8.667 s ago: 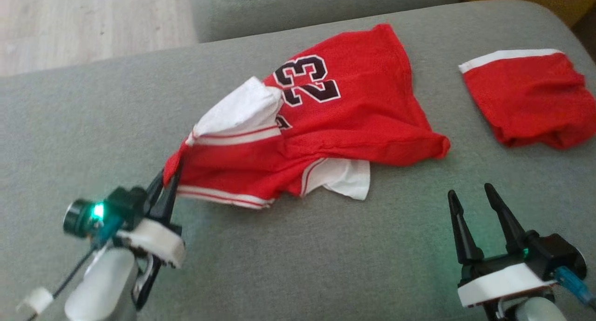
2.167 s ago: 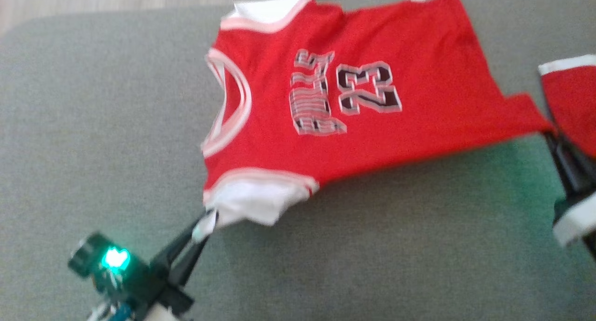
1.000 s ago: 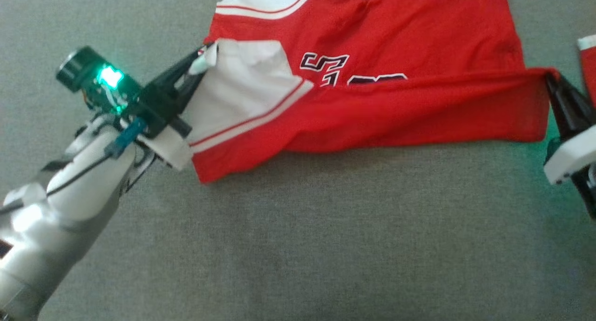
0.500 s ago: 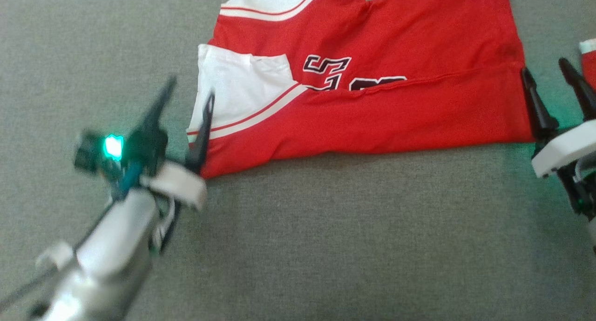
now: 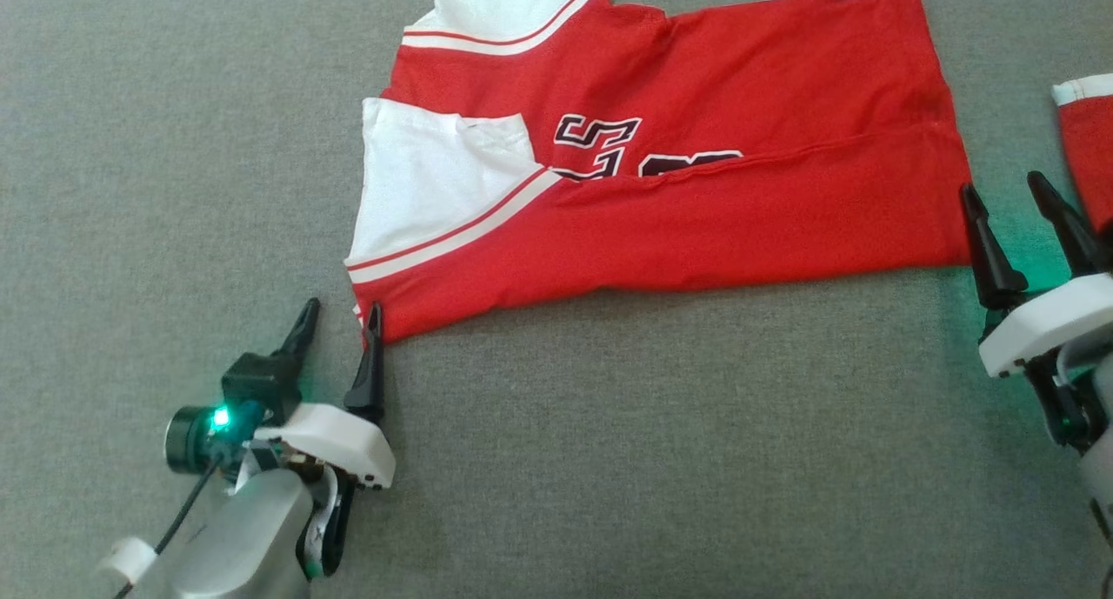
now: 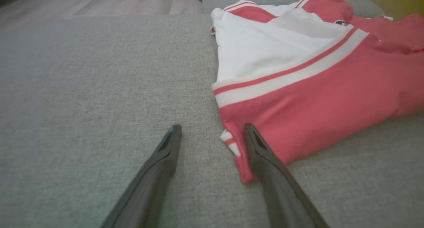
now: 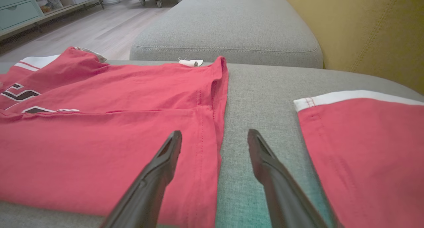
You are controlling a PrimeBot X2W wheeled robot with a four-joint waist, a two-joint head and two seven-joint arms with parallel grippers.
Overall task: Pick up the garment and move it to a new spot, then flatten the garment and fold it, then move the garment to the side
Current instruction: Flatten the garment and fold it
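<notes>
Just past our left gripper (image 5: 343,307), its fingers spread wide and empty, the folded red garment (image 5: 696,208) lies on the grey cushion (image 5: 609,460), one corner beside the right fingertip. Our right gripper (image 5: 1000,184), equally wide and empty, sits at the garment's other end, another red cloth (image 5: 1087,147) beside its outer finger.

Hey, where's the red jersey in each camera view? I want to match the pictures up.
Head view: the jersey lies across the upper middle, its near edge folded over.
Left wrist view: the jersey takes up the right half, reaching the top edge.
Right wrist view: the jersey covers the left half.
Shared landmark: its white striped trim.
</notes>
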